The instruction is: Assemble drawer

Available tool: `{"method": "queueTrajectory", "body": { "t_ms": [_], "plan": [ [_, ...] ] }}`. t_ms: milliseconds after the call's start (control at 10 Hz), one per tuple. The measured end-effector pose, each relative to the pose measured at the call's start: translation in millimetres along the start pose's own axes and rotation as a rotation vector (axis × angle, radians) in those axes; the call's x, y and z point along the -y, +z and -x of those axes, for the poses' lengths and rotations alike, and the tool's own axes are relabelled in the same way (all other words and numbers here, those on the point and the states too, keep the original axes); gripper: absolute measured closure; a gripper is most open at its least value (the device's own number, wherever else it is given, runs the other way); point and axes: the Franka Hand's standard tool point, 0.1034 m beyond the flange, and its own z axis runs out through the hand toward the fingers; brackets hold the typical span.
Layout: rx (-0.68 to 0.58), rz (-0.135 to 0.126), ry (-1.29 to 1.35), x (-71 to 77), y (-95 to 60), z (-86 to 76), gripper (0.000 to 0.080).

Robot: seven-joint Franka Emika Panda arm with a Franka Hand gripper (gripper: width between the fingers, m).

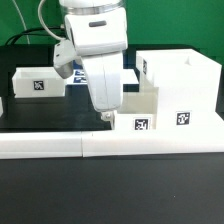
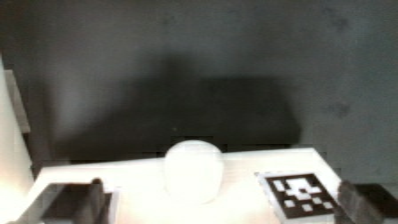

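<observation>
From my remote console: over the black table (image 1: pixel 45 115), the gripper (image 1: pixel 105 116) hangs at the near small tray (image 1: pixel 126 125), fingers (image 2: pixel 64 204) spread wide apart. The large shell (image 1: pixel 185 85) stands just beside it; the second tray (image 1: pixel 38 82) sits well apart, exterior view's left.

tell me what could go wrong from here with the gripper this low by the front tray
1. The open gripper hangs at the edge of the small tray; coming down off-centre, a finger could hit the wall and shove the tray instead of straddling it.
2. The tray seems to sit close against the shell, so a sideways nudge might wedge it or shift the shell.
</observation>
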Motion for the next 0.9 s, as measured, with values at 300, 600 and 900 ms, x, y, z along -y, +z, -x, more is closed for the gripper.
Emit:
{"method": "queueTrajectory", "body": {
  "t_ms": [300,600,900],
  "plan": [
    [0.000,0.000,0.000,0.1,0.0,0.7,0.0151],
    [-0.005,-0.015,-0.085,-0.4,-0.4,7.2,0.0151],
    [-0.005,-0.015,-0.097,-0.6,0.0,5.9,0.0151]
  ]
}}
